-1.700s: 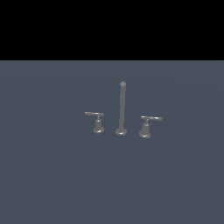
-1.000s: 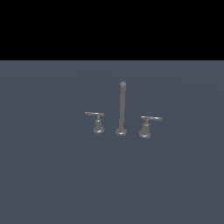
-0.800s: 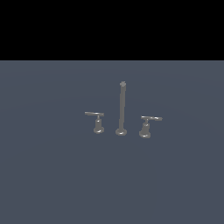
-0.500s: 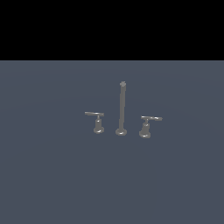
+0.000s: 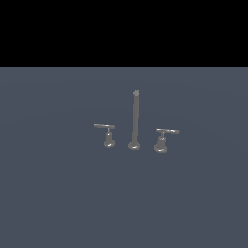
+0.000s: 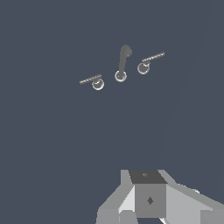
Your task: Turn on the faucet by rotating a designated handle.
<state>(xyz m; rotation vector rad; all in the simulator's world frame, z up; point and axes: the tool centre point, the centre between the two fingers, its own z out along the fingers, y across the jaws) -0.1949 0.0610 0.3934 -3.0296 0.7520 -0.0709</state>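
Your gripper (image 6: 151,201) was a blocky grey body, pale angled panels, darker centre face with a small diamond mark.

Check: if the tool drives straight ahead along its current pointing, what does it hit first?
Probably bare floor. The faucet sits far from the tool in the wrist view, apparently off that line, though depth is unclear.

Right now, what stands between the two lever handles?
The tall spout post on its round foot stands between the slim-stemmed handle and the twin handle, touching neither. Both views show this.
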